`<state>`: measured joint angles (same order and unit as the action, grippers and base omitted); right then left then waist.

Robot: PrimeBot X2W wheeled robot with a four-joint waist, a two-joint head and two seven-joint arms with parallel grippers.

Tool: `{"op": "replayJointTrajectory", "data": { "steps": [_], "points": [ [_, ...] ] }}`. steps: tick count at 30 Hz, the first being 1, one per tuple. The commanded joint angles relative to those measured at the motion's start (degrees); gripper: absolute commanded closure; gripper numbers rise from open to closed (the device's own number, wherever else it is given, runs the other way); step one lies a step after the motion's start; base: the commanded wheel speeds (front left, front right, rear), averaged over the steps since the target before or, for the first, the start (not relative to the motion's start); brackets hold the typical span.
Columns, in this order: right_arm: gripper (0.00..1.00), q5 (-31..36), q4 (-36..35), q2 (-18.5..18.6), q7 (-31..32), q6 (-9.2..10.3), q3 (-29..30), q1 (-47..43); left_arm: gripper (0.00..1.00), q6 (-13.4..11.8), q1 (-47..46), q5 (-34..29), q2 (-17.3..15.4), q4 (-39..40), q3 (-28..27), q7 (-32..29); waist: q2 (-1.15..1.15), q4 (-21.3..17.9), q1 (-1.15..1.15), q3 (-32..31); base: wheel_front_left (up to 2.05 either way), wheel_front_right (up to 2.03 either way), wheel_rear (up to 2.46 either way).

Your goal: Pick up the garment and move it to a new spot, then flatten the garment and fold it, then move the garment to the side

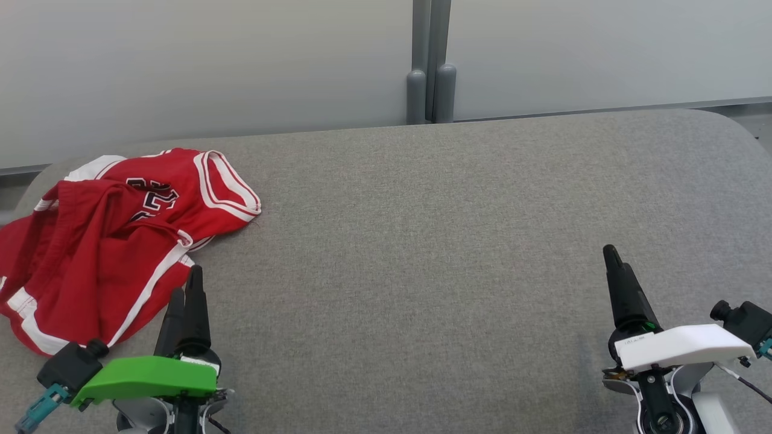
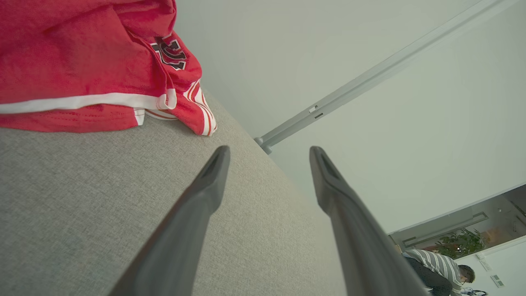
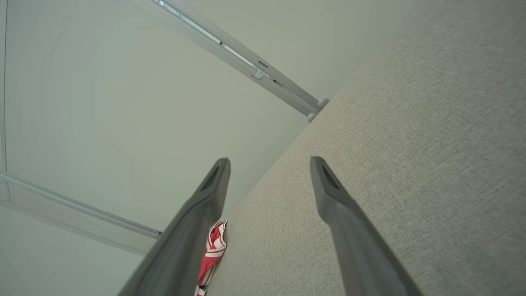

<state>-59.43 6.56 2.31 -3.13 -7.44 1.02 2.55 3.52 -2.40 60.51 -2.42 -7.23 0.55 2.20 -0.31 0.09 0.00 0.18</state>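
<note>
Head view: a grey fabric-covered table (image 1: 458,241) stretches across the frame, with pale wall panels and a grey post (image 1: 429,66) behind its far edge. The garment (image 1: 114,241), a red jersey with white trim and dark numerals, lies crumpled at the table's left end. It spreads from the far left corner toward the near edge, and whether any of it hangs over the left edge cannot be told.

The left gripper (image 1: 186,280), under a green cover, sits near the table's near left corner with its tips just beside the garment's near hem. In the left wrist view its two dark fingers (image 2: 197,205) stand wide apart with nothing between them, and bare grey cloth separates them from the red fabric. A person in a striped top (image 2: 439,267) and a plant (image 2: 460,242) show far off in that view.

The right gripper (image 1: 612,256), under a white cover, is toward the near right corner, well apart from the garment. In the right wrist view its jaws are spread and empty above bare table.
</note>
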Motion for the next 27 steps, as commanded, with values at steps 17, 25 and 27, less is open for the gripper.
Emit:
{"op": "replayJointTrajectory", "data": {
  "steps": [17,25,27],
  "points": [
    [0.00,18.41,-3.96,0.45,-3.43,-0.04,-3.55,-0.88,0.00,-1.30,2.03,-20.17,-0.42,2.50,1.68,3.68,0.13,0.16,0.00,0.04,0.00,0.00,0.00],
    [0.00,24.67,-4.58,0.48,-4.73,-0.04,-4.59,-1.32,0.00,-1.79,2.68,-26.47,-0.47,2.62,2.18,5.08,0.15,0.16,0.00,0.09,0.00,0.00,0.00],
    [0.00,25.94,-4.56,0.49,-4.99,-0.04,-4.80,-1.34,0.00,-1.95,2.87,-27.94,-0.47,2.65,2.26,5.38,0.16,0.15,0.00,0.08,0.00,0.00,0.00]
  ]
}}
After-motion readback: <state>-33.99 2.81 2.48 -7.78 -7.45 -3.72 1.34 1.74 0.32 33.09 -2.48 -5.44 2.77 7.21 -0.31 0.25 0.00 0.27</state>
